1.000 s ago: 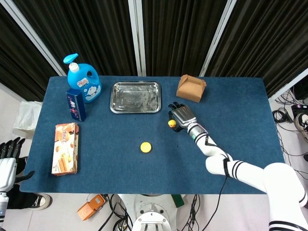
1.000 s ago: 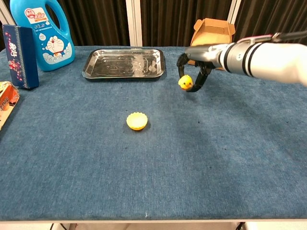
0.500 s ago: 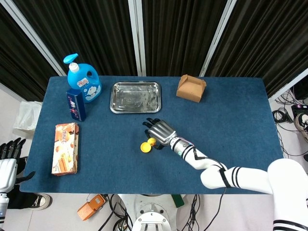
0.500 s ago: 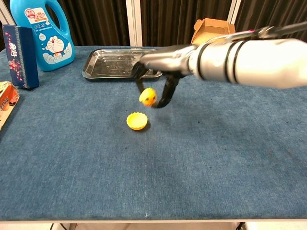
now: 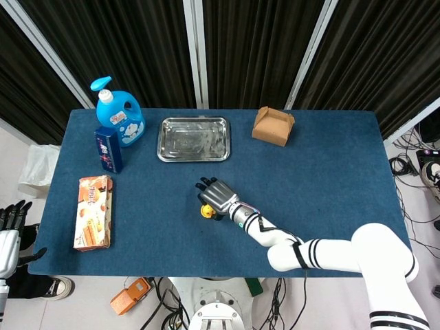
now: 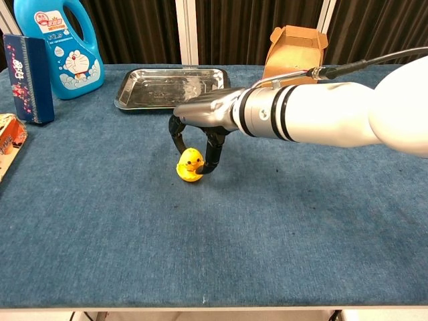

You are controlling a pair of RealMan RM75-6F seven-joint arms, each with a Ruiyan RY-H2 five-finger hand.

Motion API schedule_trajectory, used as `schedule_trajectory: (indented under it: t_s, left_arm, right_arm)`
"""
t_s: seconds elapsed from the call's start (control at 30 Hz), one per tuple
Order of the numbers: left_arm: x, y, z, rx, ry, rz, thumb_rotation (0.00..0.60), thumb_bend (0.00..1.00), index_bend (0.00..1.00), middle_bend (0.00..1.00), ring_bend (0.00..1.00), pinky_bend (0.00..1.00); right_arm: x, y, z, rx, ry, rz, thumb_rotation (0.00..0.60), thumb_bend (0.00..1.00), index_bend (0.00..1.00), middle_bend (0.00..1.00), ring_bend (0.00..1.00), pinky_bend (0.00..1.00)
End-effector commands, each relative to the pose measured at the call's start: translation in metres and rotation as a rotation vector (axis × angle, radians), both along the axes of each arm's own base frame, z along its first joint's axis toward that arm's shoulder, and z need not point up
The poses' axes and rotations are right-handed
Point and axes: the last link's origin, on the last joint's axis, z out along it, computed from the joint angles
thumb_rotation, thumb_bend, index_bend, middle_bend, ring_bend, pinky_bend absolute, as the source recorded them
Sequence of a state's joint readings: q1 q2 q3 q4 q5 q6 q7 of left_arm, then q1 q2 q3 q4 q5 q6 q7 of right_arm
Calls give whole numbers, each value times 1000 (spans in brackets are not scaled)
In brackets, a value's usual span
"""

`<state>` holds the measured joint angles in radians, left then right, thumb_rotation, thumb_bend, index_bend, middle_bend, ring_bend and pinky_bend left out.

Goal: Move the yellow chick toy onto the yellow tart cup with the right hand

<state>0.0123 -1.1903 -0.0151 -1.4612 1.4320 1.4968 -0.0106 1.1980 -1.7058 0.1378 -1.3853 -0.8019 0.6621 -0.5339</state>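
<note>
The right hand (image 6: pixel 195 142) reaches down over the middle of the tabletop (image 6: pixel 301 221), its fingers (image 6: pixel 212 152) closed around the chick (image 6: pixel 191 161), which sits upright on the tart cup (image 6: pixel 185 175), seemingly resting in it. The coming move is likely a release: the chick lies directly beneath the hand, so the fingers should spread and lift straight up. The left hand (image 5: pixel 8 234) hangs off the tabletop's edge, fingers apart, holding nothing.

No lettering is legible. The blue detergent bottle (image 6: pixel 59 41) at the tabletop's far left corner carries a Doraemon cartoon label; its characters are too small to read.
</note>
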Motion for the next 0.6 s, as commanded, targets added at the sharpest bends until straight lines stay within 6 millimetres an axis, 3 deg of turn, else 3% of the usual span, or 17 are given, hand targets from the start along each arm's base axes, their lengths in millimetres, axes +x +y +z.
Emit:
schedule_trajectory:
  t_s: [0.03,0.3,0.47,0.6]
  left_arm:
    - [-1,0,-1,0,-2,-1,600,21,26,28,0,0]
    - [-1,1,1,6,0,-5,600,20,26,28,0,0]
    - [1,2,2,6,3,-11,600,21,27,28,0,0]
    - [1,3,4,12,7,-15,600,21,26,28,0,0]
  right_arm:
    - [0,1,0,6,0,-5,600,551,457,189,96,192]
    - [-1,7,7,16,-1,16,600,551,172,142,36,131]
    - [1,7,23,-6,-32,24,600,551,147,136,33,129]
    - [-7,4,58,-84,-75,21,600,551,145,136,33,130]
